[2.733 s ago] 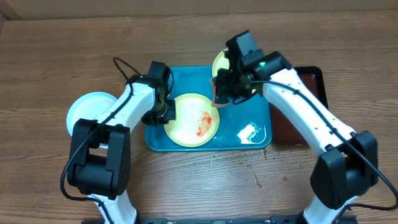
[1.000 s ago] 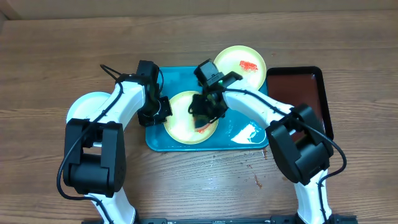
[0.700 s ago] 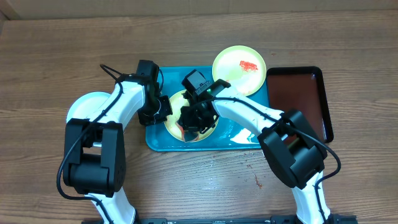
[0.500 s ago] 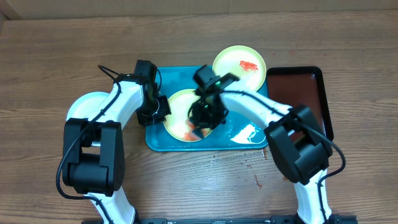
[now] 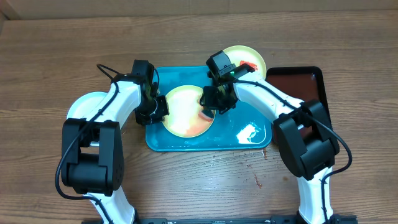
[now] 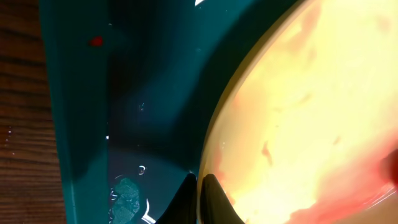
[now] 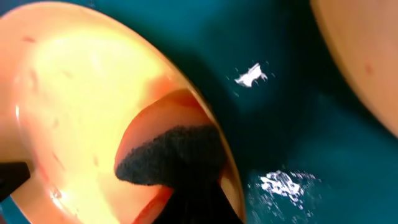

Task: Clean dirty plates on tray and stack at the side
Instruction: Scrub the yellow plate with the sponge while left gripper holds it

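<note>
Lena: Since half a second ago the right end effector (image 5: pixel 214 102) has swept from the middle of the plate (image 5: pixel 186 115) out to its right rim, taking the sponge (image 7: pixel 171 155) with it. The red smear is now a thin orange film.

Otto: And the grips?

Lena: The right one's fingers are closed on the sponge, dark scouring face up. The left end effector (image 5: pixel 161 109) looks pinched onto the plate's left rim, right at the fingertips (image 6: pixel 214 205). That steadies the plate inside the teal tray (image 5: pixel 180 78).

Otto: How should the wipe go?

Lena: I'd say overlapping strokes, rim to rim, with light downward pressure. The plate is hard and glossy with a shallow raised lip, so sauce will likely collect in the curve under that lip. The sponge's soft edge should follow the curve. Pushing hard toward the free side could slide the plate on the slick, wet-looking plastic, or twist it out of the left pinch.

Otto: What remains?

Lena: The film on this one needs another pass. The second plate (image 5: pixel 245 57), pale yellow-green, sits at the tray's far right corner, partly behind the right arm, with a red blob on it. A dark reddish tray (image 5: pixel 314 87) lies just beside on the wood-grain desk (image 5: pixel 62 37).
</note>
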Motion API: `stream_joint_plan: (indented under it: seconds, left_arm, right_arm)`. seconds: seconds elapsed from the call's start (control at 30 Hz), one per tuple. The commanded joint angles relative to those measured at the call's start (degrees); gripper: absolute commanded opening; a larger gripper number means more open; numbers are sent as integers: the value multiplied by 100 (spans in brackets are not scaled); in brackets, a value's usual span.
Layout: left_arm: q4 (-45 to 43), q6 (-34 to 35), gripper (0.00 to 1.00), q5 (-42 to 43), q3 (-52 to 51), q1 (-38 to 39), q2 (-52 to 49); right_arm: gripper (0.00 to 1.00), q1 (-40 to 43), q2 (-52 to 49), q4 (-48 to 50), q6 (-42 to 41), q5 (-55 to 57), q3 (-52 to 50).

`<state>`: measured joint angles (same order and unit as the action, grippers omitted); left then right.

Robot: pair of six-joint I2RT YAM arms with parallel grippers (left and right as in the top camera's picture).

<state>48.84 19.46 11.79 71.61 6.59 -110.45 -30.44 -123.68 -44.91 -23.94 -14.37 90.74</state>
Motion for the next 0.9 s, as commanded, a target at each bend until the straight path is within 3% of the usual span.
stream_joint_plan:
  seconds: [0.0,0.43,0.63,0.87]
  left_arm:
    - [55,-280,4,-68,52,-57,-70]
    - [59,-402,4,140,52,-59,-70]
    - [68,-404,4,138,52,-59,-70]
    - [151,-431,4,136,52,-59,-70]
  right_arm:
    - [4,-212,-70,190,15,236,105]
    - [4,-824,-426,2,199,-544,138]
    - [4,-595,-334,-874,667,195,422]
    - [4,-308,-328,-1561,551,1729,905]
